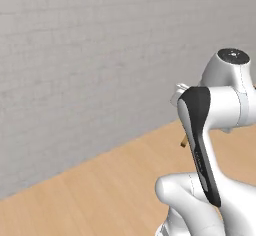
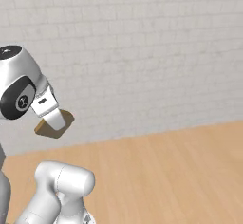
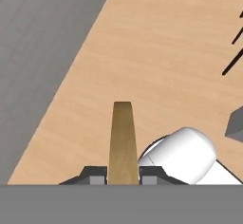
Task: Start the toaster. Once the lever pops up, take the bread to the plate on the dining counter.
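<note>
Up off the wood floor (image 2: 166, 171), the end effector (image 3: 123, 174) is clamped on the bread (image 3: 123, 137), so it's the carry step; next it needs the plate found.

A plain indoor room: pale grey brick wall (image 2: 142, 52) meeting a light wood-plank floor (image 2: 166, 180).
</note>
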